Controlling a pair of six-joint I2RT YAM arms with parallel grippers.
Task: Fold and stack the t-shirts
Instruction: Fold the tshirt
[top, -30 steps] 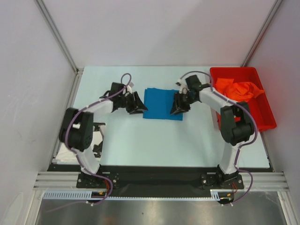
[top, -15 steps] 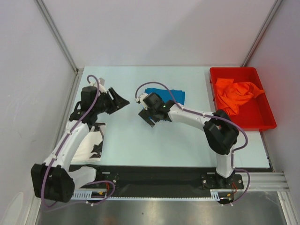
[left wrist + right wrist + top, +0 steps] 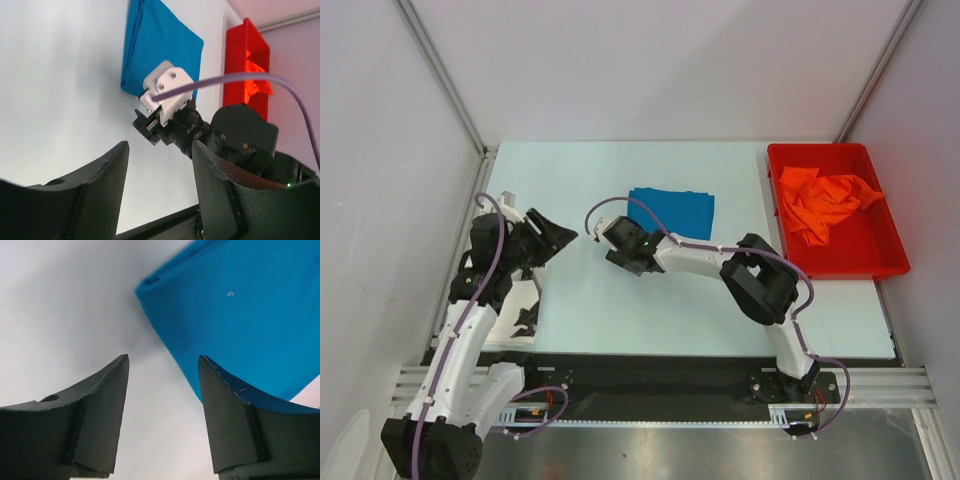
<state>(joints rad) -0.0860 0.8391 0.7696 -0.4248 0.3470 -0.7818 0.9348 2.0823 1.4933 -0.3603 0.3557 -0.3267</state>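
While the blue t-shirt (image 3: 672,209) lies folded into a flat rectangle toward the back of the table (image 3: 620,310), two shirts are not yet dealt with, so I judge the task roughly a third done. The orange t-shirt (image 3: 822,198) sits crumpled in the red bin (image 3: 860,262) at the table's right side, well apart from the blue one. The white t-shirt with black blotches (image 3: 512,318) lies at the table's left edge, partly under the left arm (image 3: 470,300); whether it is folded I cannot tell. Nothing is stacked on the blue shirt.

The left gripper (image 3: 553,240) hovers over bare table between the blotched shirt and the blue one, its jaws spread with nothing between them. The right gripper (image 3: 623,252) hangs just beside the blue shirt's near left corner, jaws likewise apart and empty.

The right arm (image 3: 700,258) stretches across the middle of the table, between the left gripper and the blue shirt, so it would probably have to clear out before the blotched shirt is carried over. The bin's walls will likely make the orange shirt awkward to lift.
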